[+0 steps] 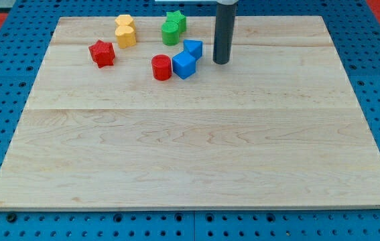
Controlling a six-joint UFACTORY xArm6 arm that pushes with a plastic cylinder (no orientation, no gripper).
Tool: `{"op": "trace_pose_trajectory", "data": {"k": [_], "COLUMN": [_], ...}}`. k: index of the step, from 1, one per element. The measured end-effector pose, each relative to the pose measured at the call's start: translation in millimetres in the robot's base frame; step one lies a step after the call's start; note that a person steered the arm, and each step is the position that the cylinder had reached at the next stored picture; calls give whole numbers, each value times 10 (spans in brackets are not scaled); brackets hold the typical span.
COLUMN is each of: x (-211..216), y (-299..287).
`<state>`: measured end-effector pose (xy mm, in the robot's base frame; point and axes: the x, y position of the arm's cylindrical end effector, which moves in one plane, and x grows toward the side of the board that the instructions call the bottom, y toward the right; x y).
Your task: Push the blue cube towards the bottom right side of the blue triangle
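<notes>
We are seeing my tip point(221, 62) standing just right of the blue triangle point(193, 48), with the blue cube point(183, 65) sitting below-left of it, touching the red cylinder point(161, 67).

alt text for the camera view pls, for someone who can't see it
My tip rests on a wooden board just right of two touching blue blocks, the blue cube and blue triangle. A red cylinder sits against the cube's left; a red star, yellow blocks and green blocks lie farther up and left.
</notes>
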<state>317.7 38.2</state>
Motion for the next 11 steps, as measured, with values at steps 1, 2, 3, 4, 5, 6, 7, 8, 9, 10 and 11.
{"op": "trace_pose_trajectory", "data": {"k": [1,2,3,4,5,6,7,8,9,10,11], "x": [-327,-227,133,234,698,686,314,272,819,706,320], "y": [-581,-651,-239,617,583,-352,-886,-928,-1245,-2336,-2564]}}
